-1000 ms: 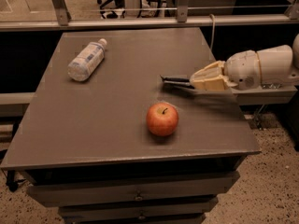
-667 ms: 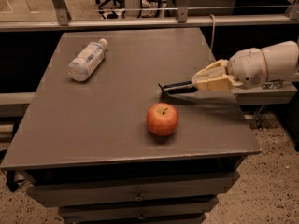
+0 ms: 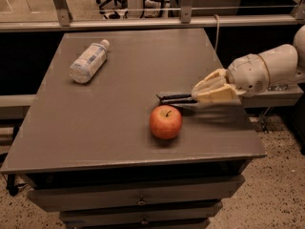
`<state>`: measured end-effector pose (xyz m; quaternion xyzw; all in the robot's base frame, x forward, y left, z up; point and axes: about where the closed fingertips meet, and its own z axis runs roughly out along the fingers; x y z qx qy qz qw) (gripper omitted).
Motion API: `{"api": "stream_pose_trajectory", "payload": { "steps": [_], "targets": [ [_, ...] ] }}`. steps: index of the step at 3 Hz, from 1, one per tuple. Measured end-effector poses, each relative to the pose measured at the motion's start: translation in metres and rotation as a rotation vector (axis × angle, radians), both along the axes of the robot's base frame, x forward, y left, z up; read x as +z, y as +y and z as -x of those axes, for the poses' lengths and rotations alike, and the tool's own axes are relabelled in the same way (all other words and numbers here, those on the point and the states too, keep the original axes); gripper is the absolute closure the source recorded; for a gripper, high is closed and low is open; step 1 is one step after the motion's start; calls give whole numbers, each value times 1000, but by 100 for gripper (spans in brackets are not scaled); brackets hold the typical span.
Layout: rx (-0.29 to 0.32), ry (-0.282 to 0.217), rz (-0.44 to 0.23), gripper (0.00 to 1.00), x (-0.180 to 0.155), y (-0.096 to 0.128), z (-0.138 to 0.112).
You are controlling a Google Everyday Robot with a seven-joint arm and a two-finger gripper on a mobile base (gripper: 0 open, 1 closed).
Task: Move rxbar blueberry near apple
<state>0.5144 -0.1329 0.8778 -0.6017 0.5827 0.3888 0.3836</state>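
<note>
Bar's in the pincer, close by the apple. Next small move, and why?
Probably lower it straight down onto the table, then release. The pincer, to the right of the apple, grips the rxbar blueberry by one end. The bar's free end sits just behind the apple and seems slightly off the surface. That looks near enough, and pushing further toward the apple risks knocking it.

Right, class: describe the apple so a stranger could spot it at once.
On the grey table, the robot's hand reaches in from the right, holding the dark rxbar blueberry. The apple sits just in front of that bar: round and red, unlike the clear bottle lying back left.
</note>
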Motion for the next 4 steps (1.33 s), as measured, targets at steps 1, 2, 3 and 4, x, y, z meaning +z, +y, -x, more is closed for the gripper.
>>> {"api": "stream_pose_trajectory", "payload": {
  "steps": [1, 2, 3, 4],
  "targets": [
    [38, 15, 11, 60, -6, 5, 4],
    [53, 18, 22, 36, -9, 6, 5],
    [56, 14, 33, 13, -10, 5, 5],
    [42, 1, 51, 0, -10, -2, 1]
  ]
}}
